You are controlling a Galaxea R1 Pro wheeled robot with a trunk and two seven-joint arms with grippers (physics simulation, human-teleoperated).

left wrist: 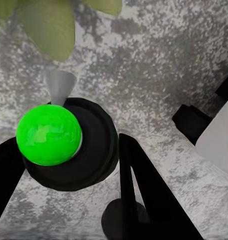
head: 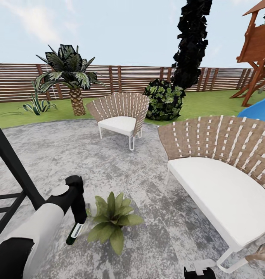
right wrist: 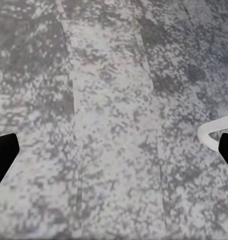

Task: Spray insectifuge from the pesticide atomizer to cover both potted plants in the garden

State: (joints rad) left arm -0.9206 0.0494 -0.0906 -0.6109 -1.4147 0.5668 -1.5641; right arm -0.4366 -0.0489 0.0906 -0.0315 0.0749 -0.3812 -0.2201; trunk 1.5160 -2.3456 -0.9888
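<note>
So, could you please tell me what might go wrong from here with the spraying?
The left hand holds the pesticide atomizer low beside the potted plant, so spray may wet only the near leaves. In the left wrist view the nozzle points straight at a leaf, but aim could miss. The sofa's white leg sits close to the right hand.

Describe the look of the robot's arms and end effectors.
The left arm has glossy white shells with black joints and a black wrist. The left end effector has flat, black, tapering fingers. The right end effector shows matching black fingertips. No cables or markings are visible.
</note>
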